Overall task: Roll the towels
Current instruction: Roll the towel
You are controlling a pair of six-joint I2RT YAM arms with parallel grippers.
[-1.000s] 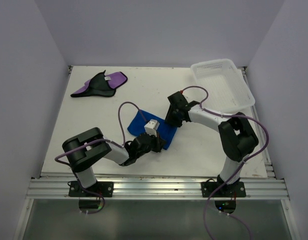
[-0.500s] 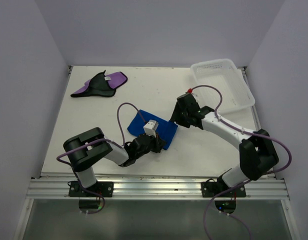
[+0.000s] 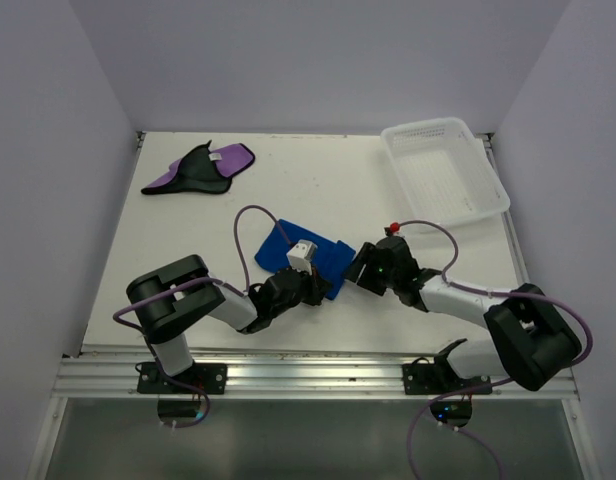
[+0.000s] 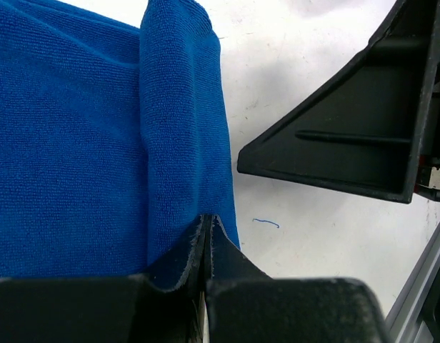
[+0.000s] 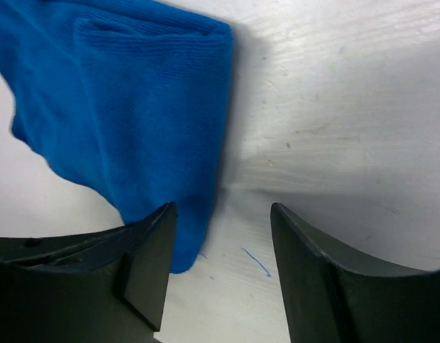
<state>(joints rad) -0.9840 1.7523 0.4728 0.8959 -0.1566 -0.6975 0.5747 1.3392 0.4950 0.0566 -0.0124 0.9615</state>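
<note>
Blue towel (image 3: 331, 263) lies on the near middle of the table (image 3: 318, 180), between the two arms, with a narrow fold turned over along one edge. We see the left gripper (image 4: 208, 221) clamped tight on one end of that fold. We judge it is pinning the start of the roll so the cloth does not spring flat. The right gripper (image 5: 220, 221) sits low at the towel's right-hand edge with its jaws parted over bare table, gripping nothing, one finger just beside the cloth. We reckon it is lining up to take the fold's other end. Purple towel (image 3: 203, 168) waits crumpled at the far left, not yet rolled, and the basket (image 3: 443, 175) sits far right.
</note>
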